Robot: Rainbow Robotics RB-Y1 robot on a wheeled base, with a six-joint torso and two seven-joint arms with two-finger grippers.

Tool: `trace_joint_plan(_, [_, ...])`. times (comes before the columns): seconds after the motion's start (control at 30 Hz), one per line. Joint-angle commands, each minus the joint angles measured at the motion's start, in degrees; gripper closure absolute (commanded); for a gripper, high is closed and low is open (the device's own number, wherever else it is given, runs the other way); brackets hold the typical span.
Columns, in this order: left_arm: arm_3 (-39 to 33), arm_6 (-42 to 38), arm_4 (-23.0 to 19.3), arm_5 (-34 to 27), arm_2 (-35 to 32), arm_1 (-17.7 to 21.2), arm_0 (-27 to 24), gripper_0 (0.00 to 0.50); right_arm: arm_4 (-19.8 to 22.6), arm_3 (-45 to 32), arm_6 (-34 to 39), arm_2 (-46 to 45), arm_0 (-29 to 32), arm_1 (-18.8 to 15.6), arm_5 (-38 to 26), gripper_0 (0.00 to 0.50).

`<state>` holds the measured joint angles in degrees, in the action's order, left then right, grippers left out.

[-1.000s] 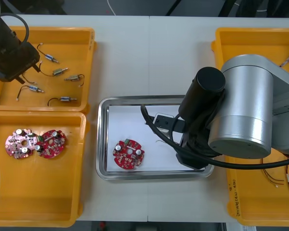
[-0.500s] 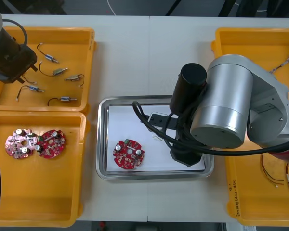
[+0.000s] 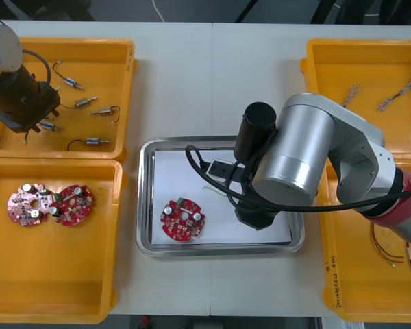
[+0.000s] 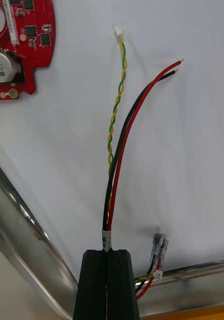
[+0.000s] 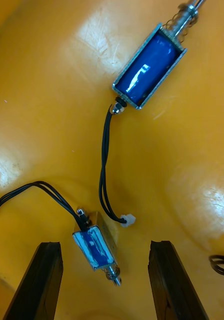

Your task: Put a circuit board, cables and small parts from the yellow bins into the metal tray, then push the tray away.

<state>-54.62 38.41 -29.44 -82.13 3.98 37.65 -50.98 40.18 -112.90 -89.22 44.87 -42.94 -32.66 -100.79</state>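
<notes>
Right hand (image 4: 110, 254) clamping cables (image 4: 118, 140), holding them low in tray (image 3: 145, 205) for release. Left hand (image 5: 105, 244) hovering wide astride part (image 5: 92, 246), bin (image 3: 104, 60) left of tray, for pick.

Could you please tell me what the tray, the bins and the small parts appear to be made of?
Metal tray: likely polished steel; its rim mirrors light, and it is white inside. Yellow bins: apparently moulded plastic, glossy with soft highlights. Small metal parts, before the open left gripper: bright metal frames around blue, seemingly taped, cores.
</notes>
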Motion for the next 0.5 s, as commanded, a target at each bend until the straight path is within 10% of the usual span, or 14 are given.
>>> trace_joint_plan(0.03, [1.2,-0.4,-0.5,1.5,1.0,0.1,-3.0,0.000,-4.3,0.3,-1.6,4.2,-0.7,0.8,3.9,0.500])
trace_joint_plan(0.5, [3.0,-0.2,-1.1,2.0,3.1,-0.7,-3.0,0.000,-5.3,0.5,-0.6,9.2,1.2,-1.3,6.7,0.500])
